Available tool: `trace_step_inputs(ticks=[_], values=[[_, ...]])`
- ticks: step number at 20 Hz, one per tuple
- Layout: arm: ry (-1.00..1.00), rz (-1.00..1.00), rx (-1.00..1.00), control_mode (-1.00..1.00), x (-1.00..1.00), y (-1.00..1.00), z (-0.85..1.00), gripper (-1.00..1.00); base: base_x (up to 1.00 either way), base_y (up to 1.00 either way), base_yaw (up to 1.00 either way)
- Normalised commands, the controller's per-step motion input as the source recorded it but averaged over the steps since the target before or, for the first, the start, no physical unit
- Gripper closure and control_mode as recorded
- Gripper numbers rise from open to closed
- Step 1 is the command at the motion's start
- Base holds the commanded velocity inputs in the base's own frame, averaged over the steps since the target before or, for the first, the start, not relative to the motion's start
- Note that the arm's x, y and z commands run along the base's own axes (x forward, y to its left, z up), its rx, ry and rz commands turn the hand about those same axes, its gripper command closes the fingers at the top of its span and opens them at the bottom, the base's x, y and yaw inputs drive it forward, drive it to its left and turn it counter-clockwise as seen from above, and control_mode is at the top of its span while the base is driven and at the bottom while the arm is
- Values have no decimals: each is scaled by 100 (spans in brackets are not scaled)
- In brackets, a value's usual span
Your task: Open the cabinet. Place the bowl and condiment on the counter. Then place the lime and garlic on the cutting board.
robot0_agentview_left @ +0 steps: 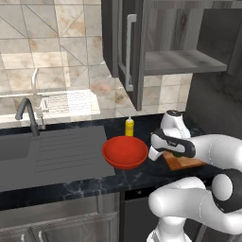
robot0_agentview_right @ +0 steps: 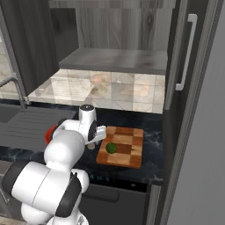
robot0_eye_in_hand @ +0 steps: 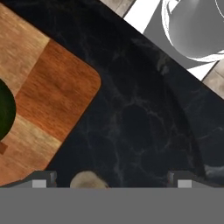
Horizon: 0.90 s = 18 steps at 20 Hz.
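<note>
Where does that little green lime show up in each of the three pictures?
Left base view: the lime is hidden behind the arm, right of centre.
Right base view: the lime lies on the cutting board, centre.
Hand view: its dark edge at the left.
Shared landmark: the cutting board.

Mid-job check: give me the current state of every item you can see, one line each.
cabinet: doors open, shelf bare.
bowl: upright on the counter.
condiment: standing on the counter behind the bowl.
lime: resting on the cutting board.
garlic: resting on the counter beside the board.
gripper: fingertips spread; holding nothing.
</note>
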Motion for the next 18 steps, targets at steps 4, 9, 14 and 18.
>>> trace_step_inputs(ticks=[4, 9, 14, 18], values=[[0, 2, 0, -100, 20, 0, 0, -100, 0, 0, 0], [0, 4, 0, -100, 28, 0, -1, -100, 0, 0, 0], [0, 4, 0, -100, 17, 0, -9, -100, 0, 0, 0], [0, 3, 0, -100, 8, 0, -16, -100, 0, 0, 0]])
